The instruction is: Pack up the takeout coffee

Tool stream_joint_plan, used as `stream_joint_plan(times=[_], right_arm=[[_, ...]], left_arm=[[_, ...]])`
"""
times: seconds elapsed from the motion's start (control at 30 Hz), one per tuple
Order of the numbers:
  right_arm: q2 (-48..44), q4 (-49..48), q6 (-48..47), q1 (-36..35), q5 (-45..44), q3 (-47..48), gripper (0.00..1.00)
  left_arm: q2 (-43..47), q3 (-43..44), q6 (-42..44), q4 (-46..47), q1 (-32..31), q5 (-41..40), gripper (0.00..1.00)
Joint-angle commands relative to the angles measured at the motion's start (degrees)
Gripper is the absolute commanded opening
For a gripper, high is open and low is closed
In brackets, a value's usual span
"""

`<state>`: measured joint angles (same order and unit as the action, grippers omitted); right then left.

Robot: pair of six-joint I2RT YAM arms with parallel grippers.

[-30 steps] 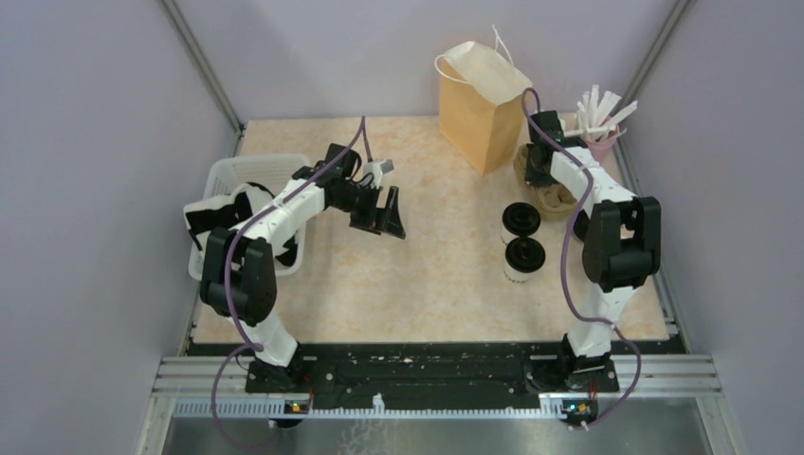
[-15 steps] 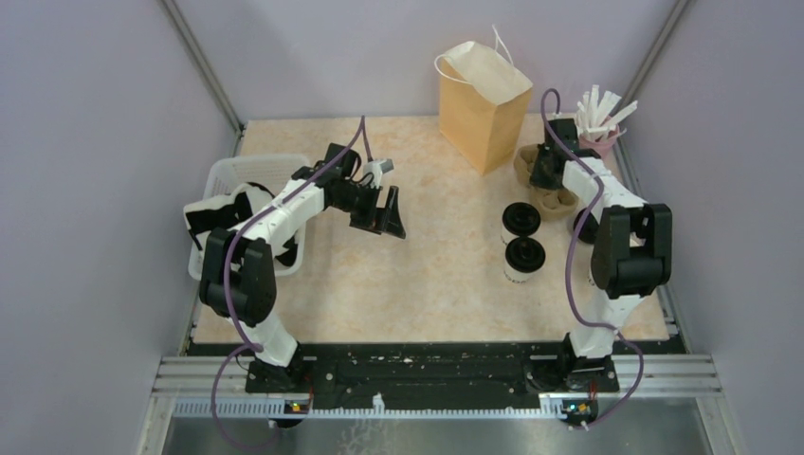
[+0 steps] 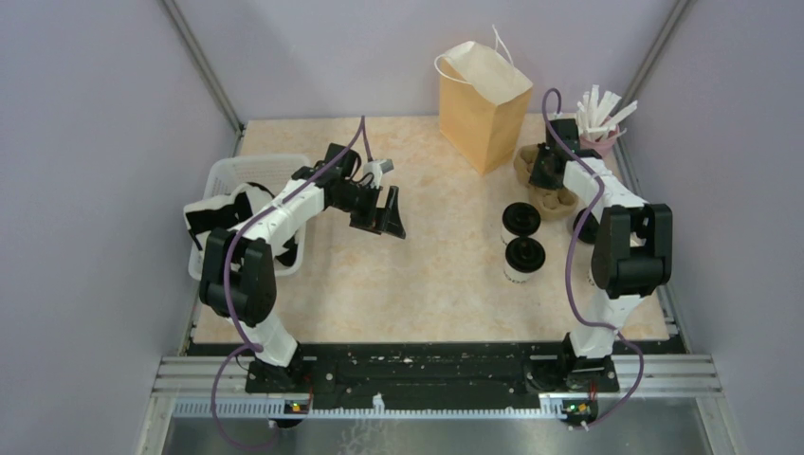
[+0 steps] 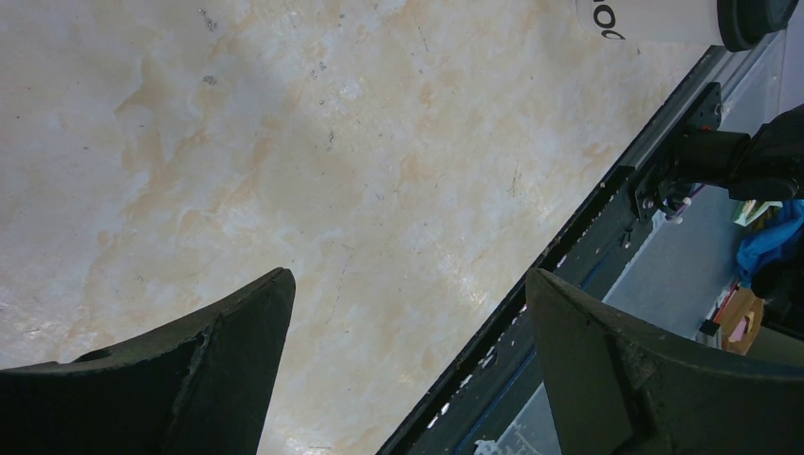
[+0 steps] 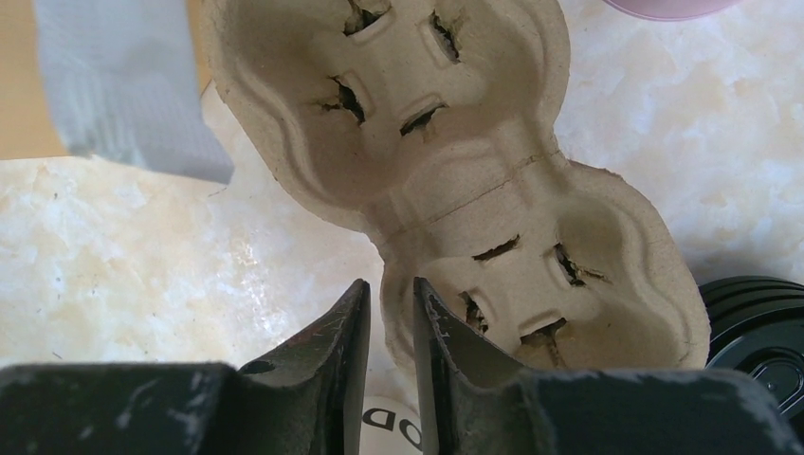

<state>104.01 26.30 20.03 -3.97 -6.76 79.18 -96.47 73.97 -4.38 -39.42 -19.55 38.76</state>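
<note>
Two lidded coffee cups (image 3: 520, 220) are noted upright just beside the cup carrier (image 5: 455, 190), on its near side. The right gripper (image 5: 391, 289), the nearer one, is placed astride the carrier's rim, jaws narrowly parted; a grip cannot be confirmed.

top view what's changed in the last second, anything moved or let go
The right arm swung slightly rightward over the cup carrier, baring more of it. The right gripper parted its jaws a little; they now straddle the carrier's rim with a gap, so it seems to be getting ready to grip it. The carrier, the far coffee cup, the near coffee cup, the paper bag and the wide-open left gripper stayed put.
</note>
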Motion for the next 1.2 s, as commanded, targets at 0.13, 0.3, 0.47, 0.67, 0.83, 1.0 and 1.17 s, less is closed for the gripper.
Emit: stream_joint_plan(times=[0.13, 0.3, 0.47, 0.67, 0.83, 1.0, 1.17], right_arm=[[0.5, -0.5, -0.4, 0.2, -0.2, 1.1, 0.21], [1.4, 0.8, -0.6, 0.1, -1.3, 2.5, 0.14], [1.4, 1.7, -1.0, -0.1, -2.7, 2.6, 0.09], [-1.1, 3.2, -0.9, -0.1, -2.9, 4.3, 0.00], [-5.2, 2.2, -1.6, -0.2, -4.6, 2.9, 0.00], [-6.8, -1.9, -4.6, -1.7, -9.1, -1.1, 0.00], [-6.8, -1.7, -5.5, -3.3, -12.2, -0.3, 0.00]], left_arm=[[0.9, 0.2, 0.6, 1.5, 0.1, 1.2, 0.98], [1.0, 0.1, 0.7, 1.5, 0.0, 1.2, 0.98], [1.1, 0.1, 0.6, 1.6, 0.0, 1.3, 0.98], [1.0, 0.1, 0.6, 1.6, 0.1, 1.4, 0.98], [1.0, 0.0, 0.6, 1.8, 0.0, 1.5, 0.98], [0.8, 0.0, 0.4, 2.1, 0.0, 1.7, 0.98], [1.3, -0.3, 0.4, 2.2, 0.0, 1.4, 0.97]])
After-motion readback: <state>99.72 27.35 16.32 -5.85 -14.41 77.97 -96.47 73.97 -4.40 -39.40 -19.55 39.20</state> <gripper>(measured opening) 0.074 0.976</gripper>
